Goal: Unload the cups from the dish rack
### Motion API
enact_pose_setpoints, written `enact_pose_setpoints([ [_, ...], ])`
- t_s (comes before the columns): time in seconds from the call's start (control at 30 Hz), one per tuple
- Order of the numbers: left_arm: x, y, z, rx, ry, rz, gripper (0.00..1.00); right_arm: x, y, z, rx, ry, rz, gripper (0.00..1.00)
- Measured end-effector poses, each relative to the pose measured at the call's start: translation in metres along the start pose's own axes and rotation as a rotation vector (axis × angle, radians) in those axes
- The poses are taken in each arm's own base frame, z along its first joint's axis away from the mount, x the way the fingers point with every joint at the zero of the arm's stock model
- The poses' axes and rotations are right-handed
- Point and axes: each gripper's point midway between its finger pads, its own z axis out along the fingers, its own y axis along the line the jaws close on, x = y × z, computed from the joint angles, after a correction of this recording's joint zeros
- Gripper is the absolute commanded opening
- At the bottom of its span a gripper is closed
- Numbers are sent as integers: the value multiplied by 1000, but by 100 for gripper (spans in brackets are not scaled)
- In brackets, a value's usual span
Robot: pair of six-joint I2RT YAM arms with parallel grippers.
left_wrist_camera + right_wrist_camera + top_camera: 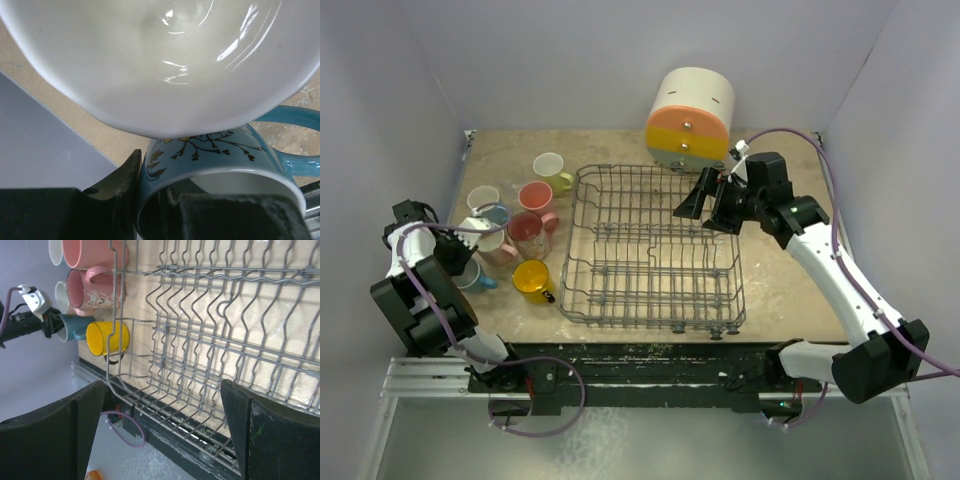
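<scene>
At the left edge of the desk, the sky-blue ceramic mug with a gold branch pattern sits in the left tool. One dark finger is outside its wall and the other appears to be inside the rim, so the tool looks to be pinching that wall. Whether the mug's base is down on the desk cannot be told.

A glossy white cup fills the left wrist view directly beyond the blue mug, so near that they appear to touch. That is the main hazard. If the mug is pushed further or let go while leaning on the cup, either could skid or tip. If the tool opens wide, the outer finger could hit a neighbour. The round yellow mug and the pink patterned mug stand just beside it in the crowded cluster, so a sideways withdrawal could sweep them along.

The grey wire dish rack stands in the middle of the desk, and no cups show in it, so this is probably the first one to go in. The right tool hangs over the rack's far right part with its fingers spread wide, holding nothing. If it descends, it could snag the wires. The cream, orange and green cylinder stands just behind it, and a backward swing could strike that.
</scene>
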Motion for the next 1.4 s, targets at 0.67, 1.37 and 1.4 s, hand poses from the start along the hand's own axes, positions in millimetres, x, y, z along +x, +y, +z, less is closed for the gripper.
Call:
enact_pose_setpoints([
  [0.67,-46,17,-27,-25,-173,-102,99,-20,-41,-20,248,-109,-47,100],
  [1.37,-181,-96,-16,200,-767,-428,99,-76,-130,-104,745,-658,-205,100],
  [1.4,-180,-96,-17,175,-782,-437,99,-76,-131,-105,753,-659,-206,100],
])
